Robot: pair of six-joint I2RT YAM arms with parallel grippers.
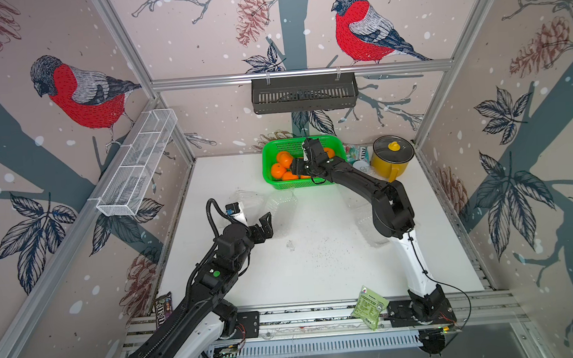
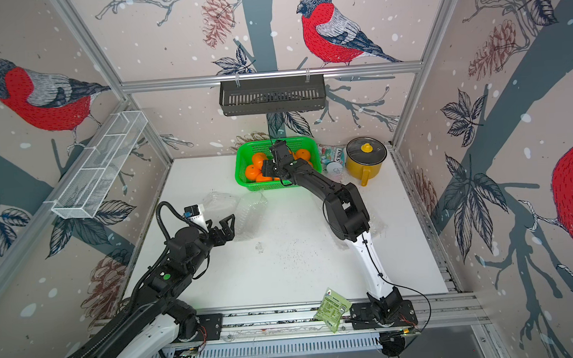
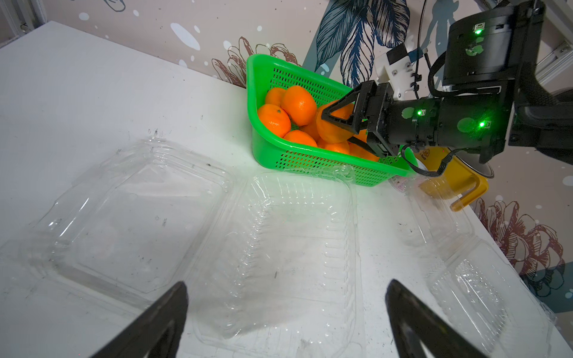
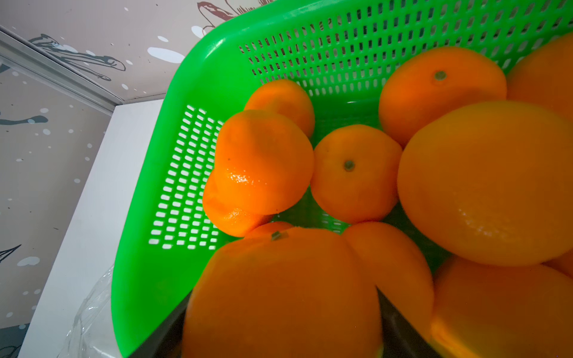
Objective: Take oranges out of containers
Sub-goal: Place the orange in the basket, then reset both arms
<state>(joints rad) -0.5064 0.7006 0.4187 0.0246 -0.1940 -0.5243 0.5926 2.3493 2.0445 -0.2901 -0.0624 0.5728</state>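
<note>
- So, in both top views: left gripper point(image 1: 267, 226) spread wide, hovering just beside the left-side container point(image 1: 275, 206), a clear clamshell lying open on the white table point(image 1: 301, 274).
- Right gripper point(image 1: 296, 168) reaches over the green basket point(image 1: 299, 185) at the back of the table. Oranges point(image 1: 279, 170) are piled inside the basket. Its grip is hard to read from up here.
- Right-side container point(image 2: 378, 228), also clear, lies partly under the right arm's elbow.
- Yellow pot point(image 1: 391, 166) with lid on, near the basket.
- Left wrist view: left gripper point(image 3: 286, 282) fingers wide apart over the left-side container point(image 3: 279, 248), whose lid half and ribbed half both lie flat, insides up.
- Right-side container point(image 3: 459, 269) lies open alongside it, close to the table edge.
- Right gripper point(image 3: 336, 128) is clamped on the held orange point(image 3: 333, 134), above the oranges point(image 3: 299, 105) in the basket point(image 3: 310, 161).
- Right wrist view: held orange point(image 4: 279, 294) sits between the two dark fingers of the right gripper point(image 4: 282, 310), stem dimple showing.
- Other oranges point(image 4: 355, 173) lie loose in the basket point(image 4: 139, 248), touching one another. A clear plastic edge shows just outside the basket wall.
</note>
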